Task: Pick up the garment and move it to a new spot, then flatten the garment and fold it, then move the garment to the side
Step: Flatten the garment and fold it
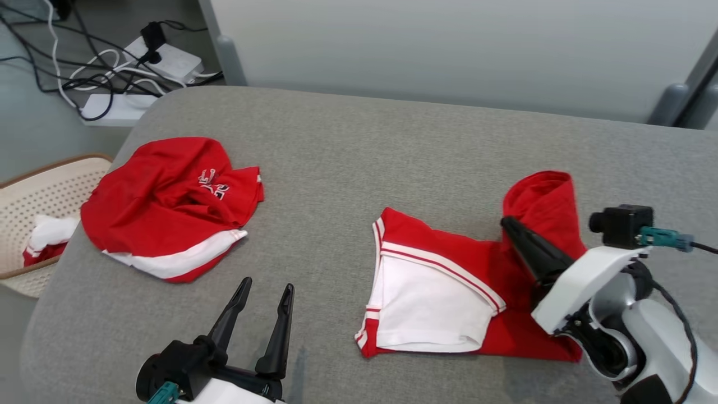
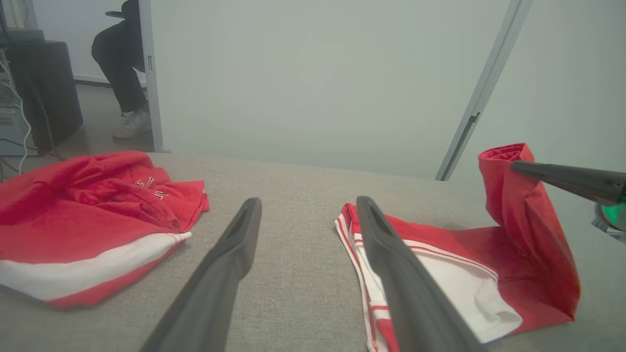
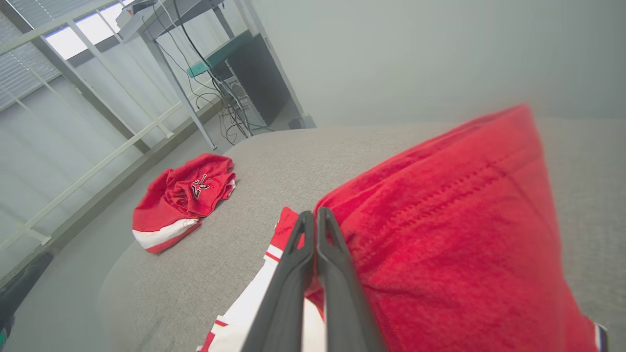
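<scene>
Here, garment (image 1: 432,280): a red piece with a white panel and striped trim is laid on the right half of the grey table (image 1: 336,168). Its right part is drawn up into a standing fold, and the rest lies flat.
Right gripper (image 1: 506,223): the fingers are pressed fully together at the top of the raised fold, which is held up off the table by them. The pinch itself is masked by cloth in the right wrist view.
Left gripper (image 1: 267,285): the fingers are spread wide and nothing is held. It is placed over the table's near edge, between the two red pieces, with its wrist cut off by the frame.
Second garment (image 1: 162,207): a crumpled red heap with a white band is seen at the table's left, well apart. Its creased lettering cannot be read.
Basket (image 1: 33,191): a pale perforated wall is cut off at the left edge, and red and white cloth is partly seen inside.
Person (image 2: 120,73): dark legs and a pale shoe are glimpsed in the left wrist view, and the rest is cut off by the frame's top edge.
</scene>
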Robot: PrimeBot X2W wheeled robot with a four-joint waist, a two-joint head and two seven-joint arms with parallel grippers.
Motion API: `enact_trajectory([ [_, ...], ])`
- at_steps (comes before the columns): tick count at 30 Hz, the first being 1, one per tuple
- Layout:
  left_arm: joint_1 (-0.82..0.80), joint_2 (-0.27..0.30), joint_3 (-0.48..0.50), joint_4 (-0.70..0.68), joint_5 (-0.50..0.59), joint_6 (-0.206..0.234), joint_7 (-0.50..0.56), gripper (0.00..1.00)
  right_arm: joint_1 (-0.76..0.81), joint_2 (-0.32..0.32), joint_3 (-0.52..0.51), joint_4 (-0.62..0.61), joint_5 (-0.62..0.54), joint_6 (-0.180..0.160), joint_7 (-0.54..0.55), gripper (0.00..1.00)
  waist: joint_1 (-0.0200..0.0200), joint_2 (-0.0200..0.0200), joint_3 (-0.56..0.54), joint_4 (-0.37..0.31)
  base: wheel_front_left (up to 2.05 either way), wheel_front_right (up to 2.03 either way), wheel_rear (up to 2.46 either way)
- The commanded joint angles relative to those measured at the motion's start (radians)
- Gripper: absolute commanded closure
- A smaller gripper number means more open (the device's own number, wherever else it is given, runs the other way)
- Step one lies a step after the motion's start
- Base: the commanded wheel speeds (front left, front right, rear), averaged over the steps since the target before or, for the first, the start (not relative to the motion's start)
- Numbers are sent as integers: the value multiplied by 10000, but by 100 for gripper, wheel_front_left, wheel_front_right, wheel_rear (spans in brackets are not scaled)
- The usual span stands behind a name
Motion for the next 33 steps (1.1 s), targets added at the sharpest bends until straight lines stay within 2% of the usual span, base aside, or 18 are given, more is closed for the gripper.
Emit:
enact_trajectory([
  [1, -551, 11, 279, -224, -51, 88, -101, 0, -247, -12, 152, -283, -76, 42, 59, 100, 0, 0, 57, 191, 0, 0, 0],
  [8, -586, 11, 145, -183, -217, 131, -101, 0, -530, 469, 1111, -201, -206, 42, 420, 100, 0, 0, 207, 771, 0, 0, 0],
  [13, -651, 11, -26, -153, -351, 208, -101, 0, -671, 853, 1743, 365, -157, 42, 501, 100, 0, 0, 258, 1055, 0, 0, 0],
  [27, -691, 11, -103, -178, -462, 326, -101, 0, -961, 1322, 3017, 1503, 306, 42, 363, 100, 0, 0, 336, 1143, 0, 0, 0],
  [29, -695, 11, -105, -183, -468, 336, -101, 0, -975, 1374, 3111, 1594, 417, 42, 296, 51, 0, 0, 332, 1109, 0, 0, 0],
  [30, -699, 11, -103, -186, -469, 341, -101, 0, -992, 1394, 3135, 1634, 451, 42, 214, 0, 0, 0, 331, 1092, 0, 0, 0],
  [33, -723, 11, -92, -207, -463, 362, -101, 0, -1060, 1449, 3224, 1720, 534, 42, -25, 0, 0, 0, 343, 1036, 0, 0, 0],
])
